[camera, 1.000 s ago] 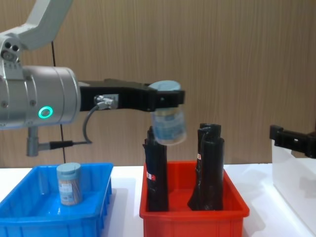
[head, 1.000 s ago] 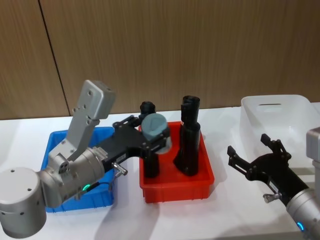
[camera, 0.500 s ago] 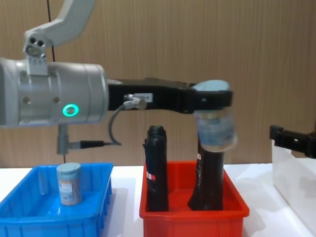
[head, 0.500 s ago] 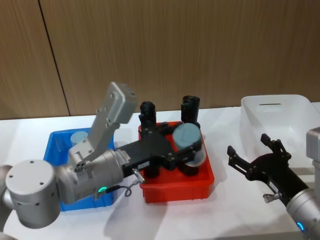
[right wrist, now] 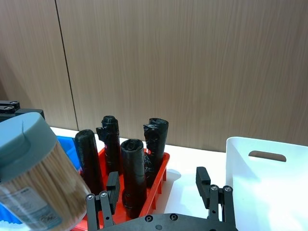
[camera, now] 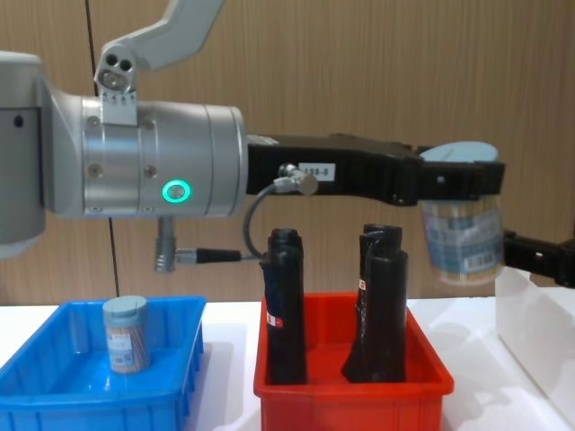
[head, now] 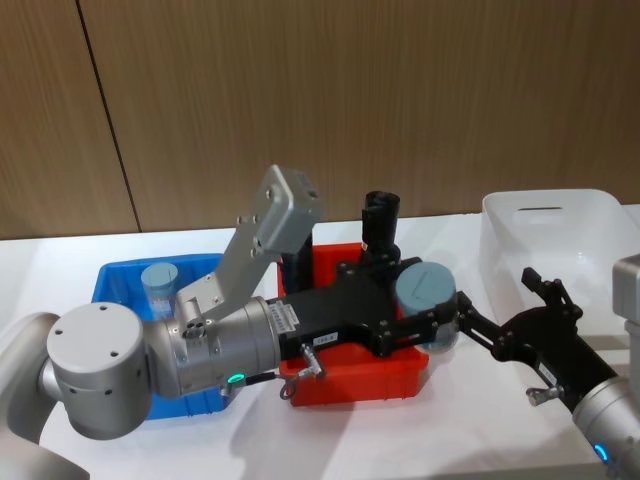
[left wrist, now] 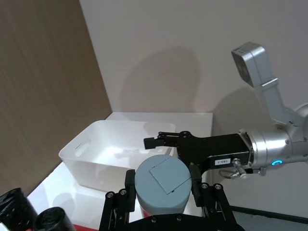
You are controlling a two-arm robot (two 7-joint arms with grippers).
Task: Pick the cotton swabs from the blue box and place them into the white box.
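Wood wall (head: pixel 350 90) stands behind the white tabletop (head: pixel 400 440). My left end effector (head: pixel 425 318) is squeezed tight on a jar of cotton swabs (camera: pixel 460 241). It hangs in the air past the right end of the red bin (head: pixel 380 380), just short of the white box (head: pixel 560 197). My right end effector (head: pixel 498 300) waits near it with fingers spread wide, holding nothing. I can see nothing inside the white box. A second jar (camera: pixel 125 334) stands in the blue box (camera: pixel 54 386). So I think the job is not half done: this jar needs dropping in, then the other. A moment ago the jar hung over the black rolls (head: pixel 380 225); now it has moved right. My right arm has stayed put.
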